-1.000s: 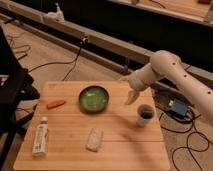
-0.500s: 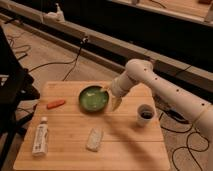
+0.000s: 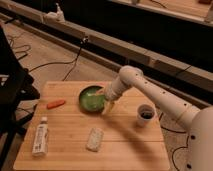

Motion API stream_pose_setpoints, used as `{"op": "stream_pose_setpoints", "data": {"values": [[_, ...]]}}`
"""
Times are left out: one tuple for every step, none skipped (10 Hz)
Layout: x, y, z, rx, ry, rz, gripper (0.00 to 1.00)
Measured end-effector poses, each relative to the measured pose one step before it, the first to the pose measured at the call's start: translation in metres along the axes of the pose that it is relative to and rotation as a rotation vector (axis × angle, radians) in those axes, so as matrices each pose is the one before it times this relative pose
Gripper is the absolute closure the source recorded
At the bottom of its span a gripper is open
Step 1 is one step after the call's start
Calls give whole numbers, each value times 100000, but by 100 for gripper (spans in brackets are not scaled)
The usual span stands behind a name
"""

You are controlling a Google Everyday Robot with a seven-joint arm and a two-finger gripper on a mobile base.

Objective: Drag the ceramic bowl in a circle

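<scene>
The ceramic bowl (image 3: 91, 98), round and shallow with a glossy green inside and a darker rim, sits on the wooden table (image 3: 70, 145) a little back of the middle. My gripper (image 3: 105, 99) is at the bowl's right rim, on the end of the white arm (image 3: 150, 92) that reaches in from the right. One finger seems to lie over the rim and one hangs outside it.
A small white cup (image 3: 145, 114) with dark contents stands to the right of the bowl. An orange carrot-like piece (image 3: 55, 104) lies at the left, a white tube (image 3: 40, 136) at the front left, a pale packet (image 3: 94, 139) in front. Cables run on the floor behind.
The arm has swung left from beside the cup to the bowl's right rim. The bowl appears to stay in about the same place.
</scene>
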Motion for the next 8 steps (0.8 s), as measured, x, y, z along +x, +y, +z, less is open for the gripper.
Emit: {"op": "stream_pose_setpoints", "data": {"values": [[-5, -9, -3, 13, 3, -55, 26], [-82, -49, 125, -188, 131, -241, 26], [612, -116, 16, 214, 1680, 609, 26], [822, -69, 145, 49, 1566, 1440, 26], [948, -153, 596, -618, 1869, 1700, 26], [541, -142, 900, -1317, 844, 1324, 26], [139, -279, 983, -733, -1068, 1178, 26], [180, -312, 867, -492, -1725, 1637, 26]]}}
